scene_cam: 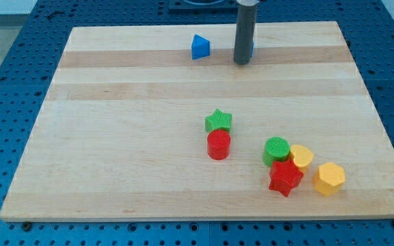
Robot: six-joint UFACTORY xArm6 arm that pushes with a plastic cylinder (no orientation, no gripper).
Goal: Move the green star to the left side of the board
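Observation:
The green star lies a little right of the board's middle, touching a red cylinder just below it. My tip rests near the view's top, well above the green star and slightly to its right. A blue block sits left of the tip, and another blue block is mostly hidden behind the rod.
A cluster sits at the lower right: a green cylinder, a yellow block, a red star and a yellow hexagon. The wooden board lies on a blue perforated table.

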